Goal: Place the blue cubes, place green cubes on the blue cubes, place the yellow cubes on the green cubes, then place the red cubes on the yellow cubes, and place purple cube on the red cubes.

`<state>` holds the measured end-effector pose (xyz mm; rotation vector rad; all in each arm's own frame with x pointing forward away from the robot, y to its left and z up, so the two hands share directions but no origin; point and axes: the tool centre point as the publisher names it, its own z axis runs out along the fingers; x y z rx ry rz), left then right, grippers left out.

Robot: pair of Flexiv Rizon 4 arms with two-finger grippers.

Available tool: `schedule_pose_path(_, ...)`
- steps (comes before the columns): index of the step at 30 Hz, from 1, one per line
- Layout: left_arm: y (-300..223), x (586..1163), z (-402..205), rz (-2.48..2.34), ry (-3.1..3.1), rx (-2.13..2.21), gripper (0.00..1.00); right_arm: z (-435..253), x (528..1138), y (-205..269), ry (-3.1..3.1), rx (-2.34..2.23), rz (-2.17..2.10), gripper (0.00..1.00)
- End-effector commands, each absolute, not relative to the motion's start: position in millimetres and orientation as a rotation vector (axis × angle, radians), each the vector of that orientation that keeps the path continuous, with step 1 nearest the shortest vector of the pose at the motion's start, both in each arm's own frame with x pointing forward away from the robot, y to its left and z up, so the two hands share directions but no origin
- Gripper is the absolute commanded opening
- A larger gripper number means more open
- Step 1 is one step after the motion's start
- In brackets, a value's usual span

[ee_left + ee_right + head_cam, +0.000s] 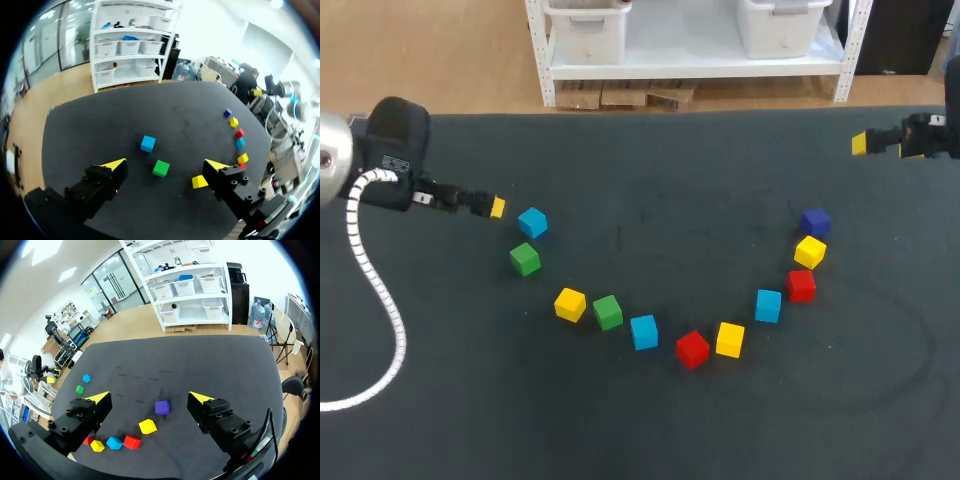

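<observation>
Eleven small coloured cubes [692,349] lie in a loose arc on the dark grey felt-like bench [650,180], from a light blue cube [532,222] and a green cube [525,259] at the left end to a purple cube [815,221] at the right. The left gripper [166,164] is spread wide and empty, those first two cubes just ahead of it; the right gripper [149,396], also open and empty, hangs well apart from the purple cube.

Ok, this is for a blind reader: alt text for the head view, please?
Eleven loose cubes form a U-shaped arc on the dark table, none stacked, running from a blue cube to the purple cube. The left gripper is beside that blue cube; the right gripper is clear of them all.
</observation>
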<state>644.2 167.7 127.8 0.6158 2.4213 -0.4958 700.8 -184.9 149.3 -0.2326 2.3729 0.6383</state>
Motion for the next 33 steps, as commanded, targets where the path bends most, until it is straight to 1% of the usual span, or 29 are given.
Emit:
schedule_pose_path(1, 166, 652, 134, -0.456, 2.443, 0.754, 1.0, 150, 700, -185, 2.375, -0.231, 0.635, 1.0)
schedule_pose_path(19, 137, 687, 144, -0.14, 2.213, 1.603, 1.0, 150, 700, -185, 2.375, -0.231, 0.635, 1.0)
schedule_pose_path(26, 120, 681, 144, -0.03, 2.163, 1.763, 1.0, 150, 700, -185, 2.375, -0.231, 0.635, 1.0)
schedule_pose_path(33, 101, 664, 137, -0.038, 2.115, 1.843, 1.0, 150, 700, -185, 2.375, -0.231, 0.635, 1.0)
